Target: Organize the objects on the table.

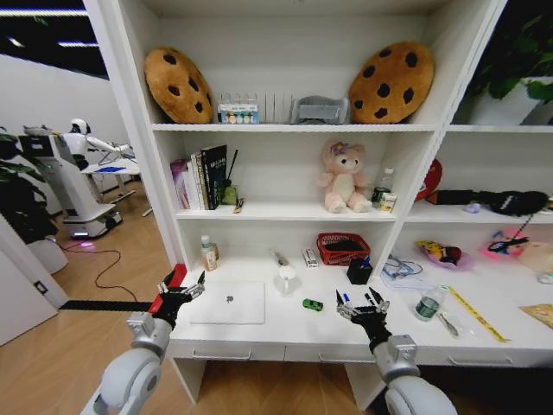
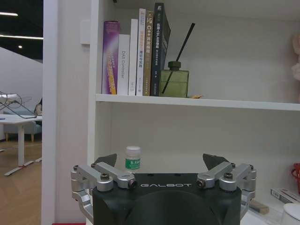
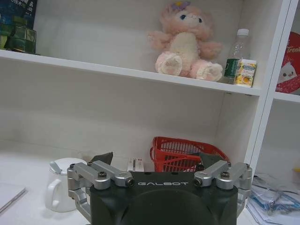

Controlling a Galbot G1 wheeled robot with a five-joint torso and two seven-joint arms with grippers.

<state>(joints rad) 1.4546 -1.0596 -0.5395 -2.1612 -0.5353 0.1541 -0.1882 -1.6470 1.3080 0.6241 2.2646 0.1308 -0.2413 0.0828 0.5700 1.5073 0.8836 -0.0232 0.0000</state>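
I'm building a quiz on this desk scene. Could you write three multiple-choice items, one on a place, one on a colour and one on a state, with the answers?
1. Where is the toy car?
A. on the table, right of the laptop
B. inside the red basket
C. on the shelf beside the plush bear

2. What colour is the toy car?
A. red
B. green
C. blue

3. How is the laptop?
A. open
B. standing on edge
C. closed and flat

Answers: 1 A, it sits on the white top between the laptop and the right gripper. 2 B, its body shows green. 3 C, the lid faces up, beside the left gripper, whose jaws are open.
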